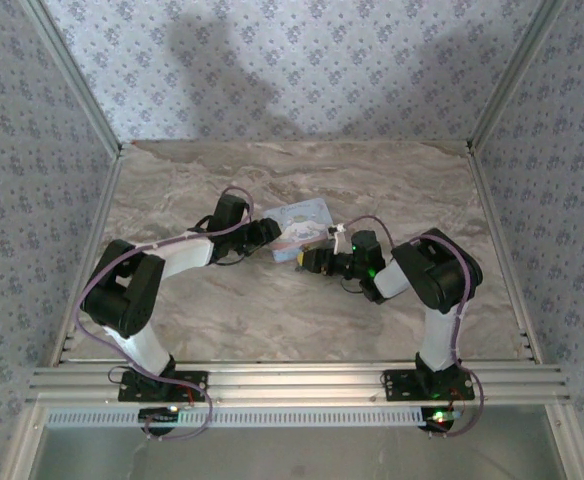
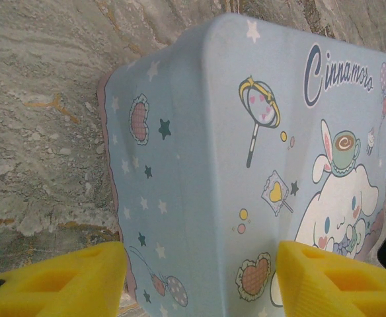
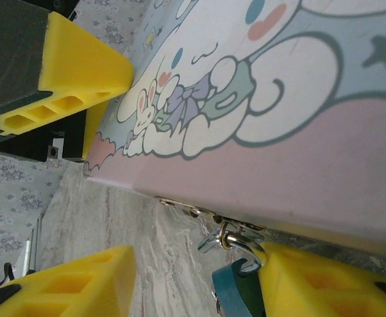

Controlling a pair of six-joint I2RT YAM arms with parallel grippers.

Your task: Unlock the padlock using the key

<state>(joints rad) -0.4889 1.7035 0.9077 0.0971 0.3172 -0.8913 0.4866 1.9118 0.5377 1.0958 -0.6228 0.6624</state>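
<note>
**Top view.** A marbled worktop (image 1: 222, 320) lies between patterned walls. A light-blue tin (image 1: 302, 215) sits just above the frame's middle. The left fingers (image 1: 264, 233) are at its left end and the right fingers (image 1: 318, 262) at its lower edge. Both pairs are too small here to tell how they stand.

**Left wrist view.** The tin (image 2: 199, 165) runs from the centre to the right edge, cartoon lid up, with worktop (image 2: 41, 99) at the left. The left fingers (image 2: 67, 281) are the yellow wedges at bottom left and bottom right. They are apart, with the tin's near end between them. Whether they press on it cannot be told.

**Right wrist view.**
- The tin (image 3: 292, 86) crosses the upper right, its pink side below the lid.
- At bottom centre a thin shackle (image 3: 246, 246) hooks through the tin's hasp (image 3: 206, 214).
- The teal padlock (image 3: 236, 294) hangs from the shackle, right against the lower-right one of the right fingers (image 3: 325, 284). Whether the two actually touch is unclear.
- The other right finger is at bottom left, well apart from the padlock, with bare worktop (image 3: 173, 264) between. This pair is apart and clamps nothing.
- One of the left fingers (image 3: 74, 72) shows at upper left by the tin's corner.
</note>
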